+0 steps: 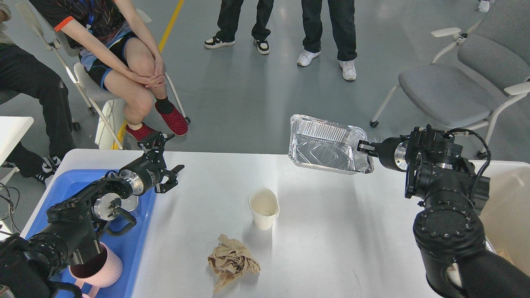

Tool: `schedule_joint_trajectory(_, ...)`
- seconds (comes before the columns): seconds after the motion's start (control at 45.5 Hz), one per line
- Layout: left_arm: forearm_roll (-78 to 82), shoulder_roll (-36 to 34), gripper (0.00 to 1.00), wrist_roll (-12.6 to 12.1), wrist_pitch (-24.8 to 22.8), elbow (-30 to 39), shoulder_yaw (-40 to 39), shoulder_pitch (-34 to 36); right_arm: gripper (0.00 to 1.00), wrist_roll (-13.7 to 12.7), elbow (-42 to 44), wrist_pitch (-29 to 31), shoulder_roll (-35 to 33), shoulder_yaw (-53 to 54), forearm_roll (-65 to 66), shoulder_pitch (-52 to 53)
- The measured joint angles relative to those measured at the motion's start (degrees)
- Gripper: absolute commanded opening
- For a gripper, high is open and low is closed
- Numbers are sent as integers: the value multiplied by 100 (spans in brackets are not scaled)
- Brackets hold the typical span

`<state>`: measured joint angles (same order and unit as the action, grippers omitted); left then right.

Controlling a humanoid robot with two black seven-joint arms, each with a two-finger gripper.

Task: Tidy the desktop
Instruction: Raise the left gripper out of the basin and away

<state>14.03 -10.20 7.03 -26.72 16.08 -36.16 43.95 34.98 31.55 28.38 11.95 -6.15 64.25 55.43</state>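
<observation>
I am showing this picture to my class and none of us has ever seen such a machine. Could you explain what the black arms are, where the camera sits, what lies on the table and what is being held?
The camera sits in the robot's head, looking forward and down, so the two black arms are its own. Each ends in a two-fingered tool. The right tool pinches the rim of a foil tray, held up near the far edge of the desktop. The left tool is open and holds nothing; it is above the edge of a blue tray, in which a pink cup stands. On the desktop stand a paper cup and, nearer, lies a crumpled brown paper. An off-white bin is on the right. People wait beyond.
</observation>
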Motion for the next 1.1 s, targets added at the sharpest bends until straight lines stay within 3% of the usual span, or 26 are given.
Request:
schedule_joint_trajectory(0.329, 40, -14, 97, 12, 28, -17, 65, -25, 0, -14, 3, -32, 2, 1, -9, 14)
schedule_joint_trajectory(0.483, 458, -32, 97, 90, 42, -17, 453, 28, 0, -11, 3, -36, 0, 8, -9, -3)
schedule_joint_trajectory(0.746, 878, -243, 98, 909, 146, -68, 807, -6, 0, -16, 0, -53, -1, 9, -9, -6)
schedule_joint_trajectory(0.944, 928, -328, 98, 1209, 79, -47, 954, 33, 0, -17, 0, -70, -1, 11, -14, -6)
schedule_joint_trajectory(1.098, 1016, -847, 97, 1463, -148, 251, 1874, 206, 0, -24, -1, -81, -6, 19, -99, -16)
